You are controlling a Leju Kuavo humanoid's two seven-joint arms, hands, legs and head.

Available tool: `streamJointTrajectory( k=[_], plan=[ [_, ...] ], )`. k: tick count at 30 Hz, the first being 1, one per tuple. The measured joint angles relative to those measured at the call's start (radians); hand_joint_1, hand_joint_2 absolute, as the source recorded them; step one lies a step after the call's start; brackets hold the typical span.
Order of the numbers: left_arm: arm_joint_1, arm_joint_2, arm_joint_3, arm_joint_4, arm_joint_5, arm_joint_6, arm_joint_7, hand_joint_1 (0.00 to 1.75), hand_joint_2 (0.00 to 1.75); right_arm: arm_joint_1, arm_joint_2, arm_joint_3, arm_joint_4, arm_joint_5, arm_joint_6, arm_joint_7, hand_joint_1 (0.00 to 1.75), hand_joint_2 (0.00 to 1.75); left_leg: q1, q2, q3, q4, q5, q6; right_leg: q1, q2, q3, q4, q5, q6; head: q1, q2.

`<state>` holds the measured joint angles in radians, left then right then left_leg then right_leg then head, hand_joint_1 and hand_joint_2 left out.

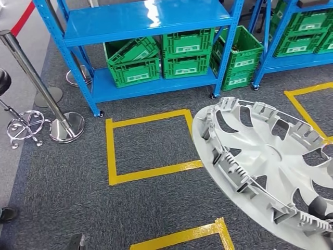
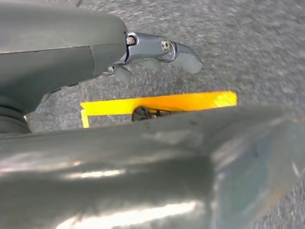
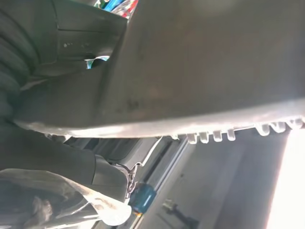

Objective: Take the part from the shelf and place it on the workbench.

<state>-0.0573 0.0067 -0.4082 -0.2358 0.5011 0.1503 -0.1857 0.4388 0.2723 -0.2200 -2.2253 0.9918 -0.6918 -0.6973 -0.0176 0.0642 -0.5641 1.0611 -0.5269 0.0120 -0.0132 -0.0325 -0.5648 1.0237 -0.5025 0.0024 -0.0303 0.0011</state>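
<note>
One grey wheel cover (image 1: 271, 172) sits tilted above the carpet (image 1: 63, 177), gripped by the right robot hand (image 3: 72, 119); left robot hand (image 2: 158, 52) state indeterminate.

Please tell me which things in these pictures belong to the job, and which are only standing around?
Belong to the job:
- grey wheel cover, carried, held by the right robot hand
- blue shelf

Only standing around:
- green crates
- yellow tape squares on the carpet
- chrome barrier post
- stool base
</note>
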Motion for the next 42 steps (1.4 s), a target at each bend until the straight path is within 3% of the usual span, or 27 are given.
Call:
streamJointTrajectory(
  k=[3,4,5,6,7,9,11,13,15,18,20,21,23,25,27,29,31,33,34,35,36,38,39,40,42],
  plan=[
    [0.001,0.0,0.001,0.0,-0.016,-0.002,0.0,0.0,0.0,-0.015,0.003,-0.002,-0.019,0.024,0.0,-0.001,1.75,1.75,0.013,-0.045,-0.069,0.171,-0.09,-0.019,-0.004,0.033,0.0,-0.001,0.003,-0.006,-0.004,0.0],
    [0.002,0.0,0.001,0.0,-0.02,-0.003,0.0,0.0,0.0,-0.019,0.004,-0.003,-0.025,0.03,0.0,-0.001,1.75,1.75,0.016,-0.048,-0.091,0.22,-0.105,-0.022,-0.004,0.045,0.0,-0.001,0.004,-0.006,-0.004,0.0],
    [0.002,0.001,0.002,0.0,-0.024,-0.003,0.0,0.0,0.0,-0.023,0.004,-0.004,-0.032,0.035,0.0,-0.001,1.75,1.75,0.018,-0.049,-0.1,0.239,-0.1,-0.023,-0.005,0.057,0.002,-0.001,0.004,-0.006,-0.004,0.0],
    [0.002,0.001,0.003,0.0,-0.028,-0.004,0.0,0.0,0.0,-0.026,0.005,-0.005,-0.039,0.043,0.0,-0.001,1.75,1.75,0.02,-0.051,-0.092,0.219,-0.076,-0.023,-0.005,0.07,0.003,-0.001,0.004,-0.006,-0.004,0.0],
    [0.001,0.002,0.005,0.0,-0.033,-0.006,0.0,0.0,0.0,-0.03,0.005,-0.005,-0.047,0.05,0.0,-0.001,1.75,1.75,0.022,-0.058,-0.069,0.165,-0.038,-0.022,-0.006,0.082,0.006,-0.001,0.004,-0.005,-0.004,0.0],
    [0.001,0.004,0.009,0.0,-0.04,-0.009,0.001,0.0,0.0,-0.038,0.005,-0.007,-0.061,0.063,0.0,-0.001,1.75,1.75,0.026,-0.101,-0.014,0.036,0.024,-0.015,-0.007,0.106,0.006,0.0,0.004,0.001,-0.004,0.0],
    [0.0,0.006,0.013,0.0,-0.043,-0.01,0.002,0.0,0.0,-0.046,0.006,-0.007,-0.074,0.067,0.0,-0.001,1.75,1.75,0.026,-0.132,0.012,-0.026,0.035,-0.008,-0.01,0.127,-0.003,0.001,0.008,0.014,-0.004,0.0],
    [-0.002,0.006,0.016,0.0,-0.045,-0.012,0.002,0.0,0.0,-0.05,0.006,-0.008,-0.084,0.072,0.0,-0.001,1.75,1.75,0.025,-0.12,0.014,-0.039,0.033,0.0,-0.014,0.142,-0.014,-0.003,0.014,0.03,-0.005,0.0],
    [-0.003,0.004,0.017,0.0,-0.049,-0.014,0.003,0.0,0.0,-0.052,0.007,-0.009,-0.093,0.079,0.0,-0.002,1.75,1.75,0.026,-0.099,0.015,-0.051,0.04,0.012,-0.013,0.115,-0.032,0.017,-0.001,0.04,-0.002,0.0],
    [0.0,0.006,0.022,0.0,-0.059,-0.02,0.003,0.0,0.0,-0.064,0.007,-0.007,-0.103,0.09,0.0,-0.002,1.75,1.75,0.023,-0.062,0.015,-0.057,0.043,0.024,-0.009,0.049,-0.11,0.18,-0.087,0.045,0.003,0.0],
    [0.004,0.006,0.024,0.0,-0.066,-0.026,0.005,0.0,0.0,-0.067,0.007,-0.006,-0.106,0.099,0.0,-0.002,1.75,1.75,0.019,-0.037,0.015,-0.057,0.042,0.026,-0.009,0.04,-0.146,0.265,-0.111,0.048,0.003,0.0],
    [0.005,0.005,0.025,0.0,-0.068,-0.03,0.005,0.0,0.0,-0.068,0.007,-0.004,-0.106,0.103,0.0,-0.002,1.75,1.75,0.017,-0.025,0.015,-0.056,0.041,0.027,-0.009,0.037,-0.139,0.256,-0.097,0.047,0.004,0.0],
    [0.005,0.002,0.025,0.0,-0.072,-0.034,0.006,0.0,0.0,-0.068,0.007,-0.001,-0.107,0.11,0.0,-0.002,1.75,1.75,0.014,-0.004,0.018,-0.054,0.038,0.025,-0.006,0.013,-0.072,0.135,-0.036,0.041,0.004,0.0],
    [0.007,-0.002,0.026,0.0,-0.073,-0.036,0.006,0.0,0.0,-0.072,0.007,0.004,-0.107,0.111,0.0,-0.002,1.75,1.75,0.008,0.014,0.018,-0.048,0.033,0.019,0.002,-0.025,-0.007,0.02,-0.004,0.03,0.003,0.0],
    [0.01,-0.005,0.027,0.0,-0.073,-0.037,0.006,0.0,0.0,-0.075,0.007,0.007,-0.107,0.111,0.0,-0.002,1.75,1.75,0.003,0.031,0.017,-0.045,0.031,0.012,0.009,-0.032,0.007,-0.006,-0.004,0.02,0.002,0.0],
    [0.011,-0.008,0.027,0.0,-0.073,-0.037,0.006,0.0,0.0,-0.075,0.007,0.008,-0.107,0.109,0.0,-0.001,1.75,1.75,0.005,0.039,0.02,-0.042,0.027,0.004,0.007,-0.012,0.004,-0.01,0.002,0.01,0.002,0.0],
    [0.013,-0.012,0.028,0.0,-0.074,-0.037,0.006,0.0,0.0,-0.078,0.007,0.008,-0.107,0.103,0.0,-0.002,1.75,1.75,0.01,0.002,0.004,0.004,-0.011,-0.008,0.0,0.006,0.005,-0.015,0.009,0.0,-0.001,0.0],
    [0.019,-0.016,0.028,0.0,-0.078,-0.038,0.006,0.0,0.0,-0.084,0.007,0.009,-0.106,0.098,0.0,-0.002,1.75,1.75,0.017,-0.042,-0.046,0.126,-0.078,-0.018,-0.004,0.027,0.004,-0.017,0.012,-0.005,-0.004,0.0],
    [0.023,-0.017,0.028,0.0,-0.08,-0.038,0.006,0.0,0.0,-0.086,0.007,0.01,-0.105,0.097,0.0,-0.002,1.75,1.75,0.019,-0.049,-0.073,0.189,-0.103,-0.021,-0.004,0.04,0.003,-0.016,0.013,-0.006,-0.004,0.0],
    [0.026,-0.018,0.028,0.0,-0.082,-0.038,0.006,0.0,0.0,-0.087,0.007,0.01,-0.104,0.097,0.0,-0.002,1.75,1.75,0.022,-0.05,-0.09,0.229,-0.111,-0.023,-0.004,0.053,0.003,-0.016,0.013,-0.006,-0.004,0.0],
    [0.028,-0.018,0.028,0.001,-0.084,-0.038,0.006,0.0,0.0,-0.088,0.007,0.011,-0.102,0.099,0.0,-0.002,1.75,1.75,0.023,-0.051,-0.091,0.232,-0.099,-0.024,-0.005,0.066,0.004,-0.016,0.014,-0.005,-0.004,0.0],
    [0.028,-0.015,0.028,0.001,-0.088,-0.037,0.005,0.0,0.0,-0.088,0.007,0.013,-0.101,0.105,0.0,-0.002,1.75,1.75,0.028,-0.069,-0.046,0.129,-0.026,-0.023,-0.007,0.093,0.006,-0.014,0.014,-0.003,-0.004,0.0],
    [0.028,-0.014,0.029,0.001,-0.09,-0.037,0.005,0.0,0.0,-0.089,0.007,0.014,-0.101,0.107,0.0,-0.002,1.75,1.75,0.03,-0.095,-0.018,0.063,0.006,-0.021,-0.006,0.105,0.005,-0.012,0.014,0.001,-0.004,0.0],
    [0.028,-0.013,0.029,0.002,-0.091,-0.037,0.005,0.0,0.0,-0.09,0.007,0.014,-0.101,0.107,0.0,-0.002,1.75,1.75,0.033,-0.12,0.006,0.006,0.026,-0.019,-0.007,0.117,0.002,-0.01,0.015,0.006,-0.004,0.0],
    [0.025,-0.012,0.029,0.002,-0.092,-0.036,0.005,0.0,0.0,-0.093,0.007,0.015,-0.101,0.108,0.0,-0.001,1.75,1.75,0.033,-0.147,0.021,-0.037,0.028,-0.014,-0.01,0.139,-0.01,-0.007,0.02,0.021,-0.003,0.0]
  ],
)
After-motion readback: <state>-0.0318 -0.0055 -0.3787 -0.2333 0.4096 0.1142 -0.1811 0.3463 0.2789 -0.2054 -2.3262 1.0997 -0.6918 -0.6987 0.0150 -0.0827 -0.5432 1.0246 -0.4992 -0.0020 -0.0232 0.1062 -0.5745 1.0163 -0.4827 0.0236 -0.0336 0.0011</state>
